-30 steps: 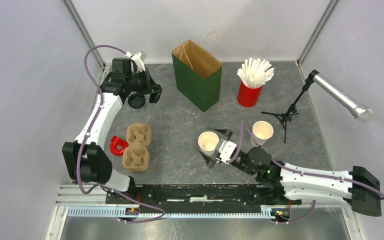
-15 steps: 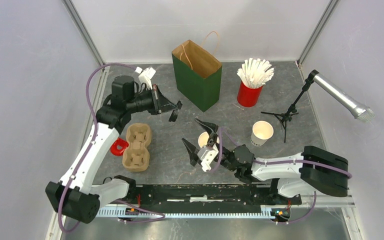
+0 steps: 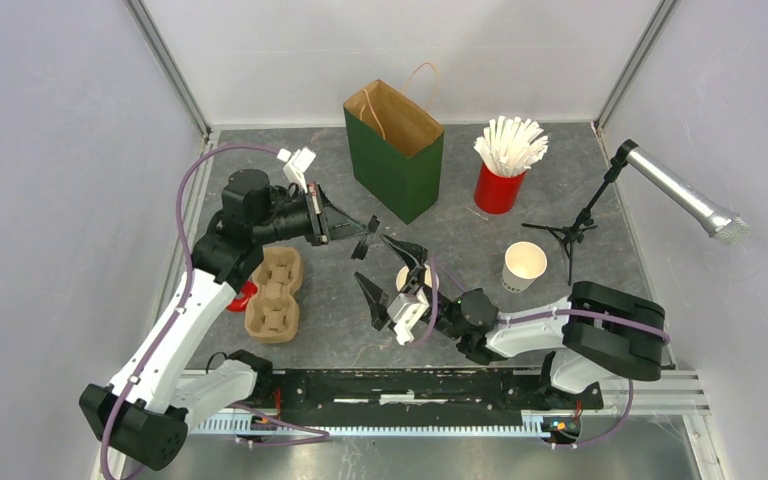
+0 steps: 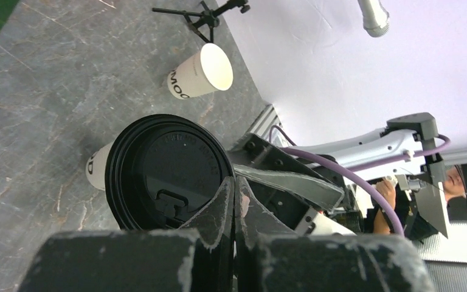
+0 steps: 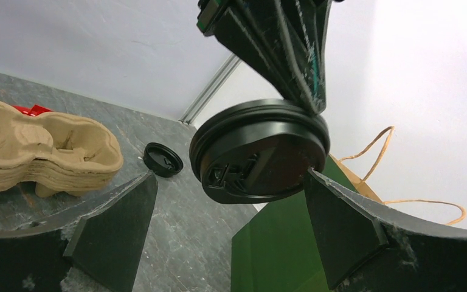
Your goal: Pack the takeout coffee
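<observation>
Pinched by its rim, a black lid (image 3: 362, 246) (image 4: 170, 170) (image 5: 261, 152) hangs edge-on in my left gripper (image 3: 368, 228) (image 4: 234, 190), which is shut on it above mid-table. One lidless white cup (image 3: 412, 274) (image 4: 97, 171) stands just under and behind the lid. The other cup (image 3: 523, 265) (image 4: 200, 72) stands open to the right. My right gripper (image 3: 388, 270) (image 5: 228, 228) is open wide, tilted up, with the lid just beyond its fingertips and nothing held. A second lid (image 5: 163, 159) lies on the table.
The green paper bag (image 3: 395, 150) (image 5: 280, 249) stands upright at the back. A red cup of white straws (image 3: 500, 185) is to its right, then a microphone on a small tripod (image 3: 580, 225). The brown pulp carrier (image 3: 275, 293) (image 5: 42, 152) lies at the left beside a red object (image 3: 238, 295).
My left arm has swung from the back left to the middle, carrying the lid. My right gripper has drawn left, off the cup, and turned up to face the lid.
</observation>
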Robot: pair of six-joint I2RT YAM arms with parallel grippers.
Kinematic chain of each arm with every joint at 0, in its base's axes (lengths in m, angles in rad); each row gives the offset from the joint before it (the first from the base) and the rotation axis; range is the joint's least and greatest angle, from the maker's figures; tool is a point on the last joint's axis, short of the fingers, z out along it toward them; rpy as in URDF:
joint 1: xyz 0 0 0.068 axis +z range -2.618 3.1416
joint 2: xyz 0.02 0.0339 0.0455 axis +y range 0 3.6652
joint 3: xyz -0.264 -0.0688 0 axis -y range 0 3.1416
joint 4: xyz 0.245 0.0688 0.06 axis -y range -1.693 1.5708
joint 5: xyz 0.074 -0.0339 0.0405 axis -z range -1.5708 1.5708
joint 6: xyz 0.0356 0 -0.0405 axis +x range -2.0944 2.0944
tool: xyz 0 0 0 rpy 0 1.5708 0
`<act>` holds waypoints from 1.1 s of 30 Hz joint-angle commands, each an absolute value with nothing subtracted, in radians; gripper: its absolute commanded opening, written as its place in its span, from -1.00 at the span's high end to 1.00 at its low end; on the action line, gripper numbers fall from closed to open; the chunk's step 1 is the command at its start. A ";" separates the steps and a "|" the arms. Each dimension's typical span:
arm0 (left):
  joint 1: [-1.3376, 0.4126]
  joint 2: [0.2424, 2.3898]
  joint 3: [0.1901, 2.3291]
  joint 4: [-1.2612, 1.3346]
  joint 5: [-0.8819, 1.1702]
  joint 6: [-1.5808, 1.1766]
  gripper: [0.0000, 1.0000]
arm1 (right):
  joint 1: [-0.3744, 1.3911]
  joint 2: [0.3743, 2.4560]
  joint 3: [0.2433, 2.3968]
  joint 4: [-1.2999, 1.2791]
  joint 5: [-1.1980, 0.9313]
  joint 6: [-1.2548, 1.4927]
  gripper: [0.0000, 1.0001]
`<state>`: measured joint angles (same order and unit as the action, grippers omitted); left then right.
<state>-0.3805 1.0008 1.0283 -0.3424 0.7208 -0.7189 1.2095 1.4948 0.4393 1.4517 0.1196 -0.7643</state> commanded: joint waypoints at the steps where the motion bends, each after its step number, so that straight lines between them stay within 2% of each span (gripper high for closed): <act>1: -0.395 0.969 1.040 -0.314 0.767 -0.768 0.95 | 1.192 1.506 0.470 1.620 0.061 -0.764 -0.96; 33: -0.417 0.991 1.086 -0.478 0.775 -0.641 0.95 | 1.152 1.496 0.425 1.612 0.003 -0.796 -0.93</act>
